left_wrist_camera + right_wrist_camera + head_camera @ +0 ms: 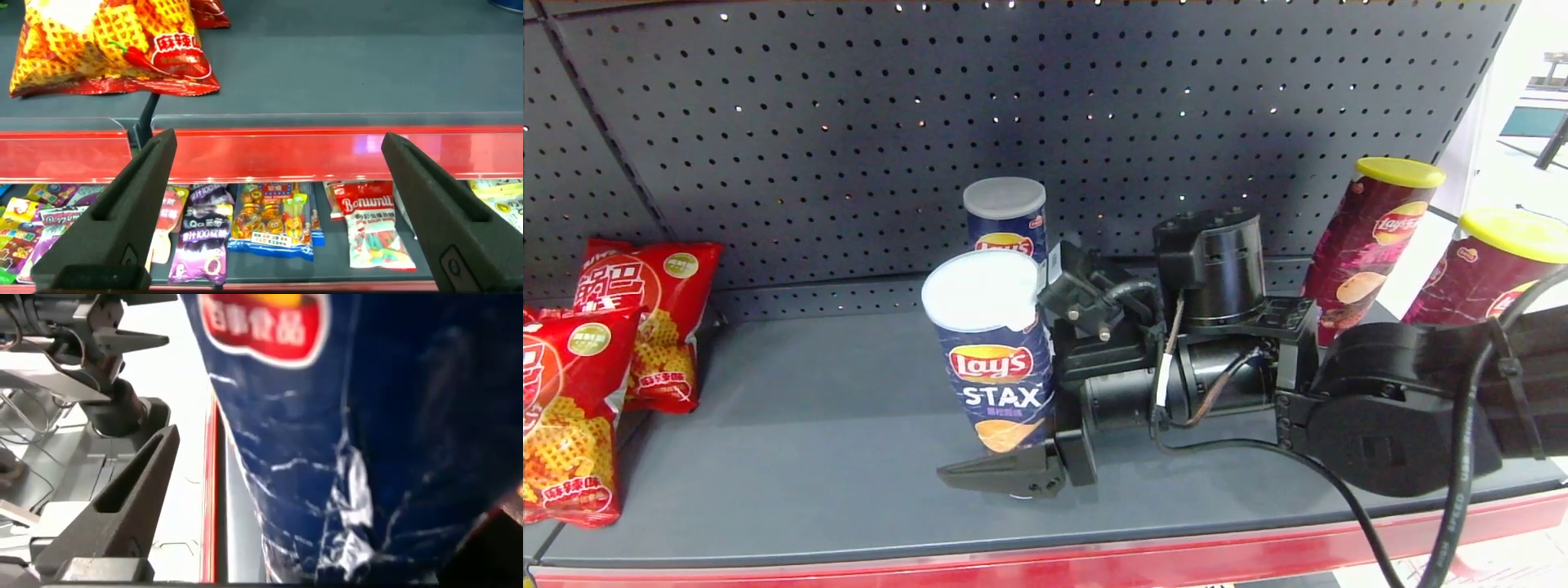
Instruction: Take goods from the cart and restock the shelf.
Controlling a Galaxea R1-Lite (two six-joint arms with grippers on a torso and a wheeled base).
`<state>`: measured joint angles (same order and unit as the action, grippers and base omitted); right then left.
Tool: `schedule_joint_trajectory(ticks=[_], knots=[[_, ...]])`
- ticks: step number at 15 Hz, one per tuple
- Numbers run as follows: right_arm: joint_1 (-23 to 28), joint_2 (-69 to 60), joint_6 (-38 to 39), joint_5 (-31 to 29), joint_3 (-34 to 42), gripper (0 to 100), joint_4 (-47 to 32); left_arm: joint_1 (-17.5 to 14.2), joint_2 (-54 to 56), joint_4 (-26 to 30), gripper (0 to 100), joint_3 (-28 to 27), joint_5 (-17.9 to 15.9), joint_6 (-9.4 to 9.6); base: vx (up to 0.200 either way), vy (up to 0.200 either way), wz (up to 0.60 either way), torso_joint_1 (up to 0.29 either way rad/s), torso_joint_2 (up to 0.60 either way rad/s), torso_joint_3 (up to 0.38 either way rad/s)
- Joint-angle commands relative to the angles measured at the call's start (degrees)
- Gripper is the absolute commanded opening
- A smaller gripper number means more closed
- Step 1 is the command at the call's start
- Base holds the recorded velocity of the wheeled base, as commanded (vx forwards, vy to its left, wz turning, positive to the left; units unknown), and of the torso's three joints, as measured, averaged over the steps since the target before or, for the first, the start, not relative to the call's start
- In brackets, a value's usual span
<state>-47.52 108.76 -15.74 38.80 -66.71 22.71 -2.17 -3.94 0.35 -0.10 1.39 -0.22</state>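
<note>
Grey store shelving, lit from the right.
A dark pegboard back panel [1176, 90], light pricking through its holes, rises behind the grey shelf [792, 425] with its red front rail [1013, 567]. Past the right end lies bright, pale floor [1494, 180].

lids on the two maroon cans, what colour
Yellow, both lids; the head view shows them best.

Head camera looks down on the shelf [809, 425]; right wrist camera is very close to the blue can [368, 441], which both see; left wrist camera faces the red edge [327, 151].
</note>
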Motion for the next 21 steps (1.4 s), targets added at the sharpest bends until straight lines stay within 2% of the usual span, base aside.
schedule_joint_trajectory(ticks=[1, 16, 21], knots=[[-0.12, 0.92, 0.01, -0.04, -0.09, 100, -0.30, -0.03, -0.02, 0.00, 100, -0.08, 0.02, -0.04, 0.000, 0.000, 0.00, 0.000, 0.00, 0.000], [4.98, 0.92, -0.52, 0.05, 5.18, 100, 0.84, -0.03, -0.02, 0.00, 100, 0.01, 0.02, -0.04, 0.000, 0.000, 0.00, 0.000, 0.00, 0.000], [5.42, 1.10, -0.43, -0.04, 3.43, 100, 0.93, -0.03, -0.02, 0.00, 100, 0.01, 0.02, -0.04, 0.000, 0.000, 0.00, 0.000, 0.00, 0.000]])
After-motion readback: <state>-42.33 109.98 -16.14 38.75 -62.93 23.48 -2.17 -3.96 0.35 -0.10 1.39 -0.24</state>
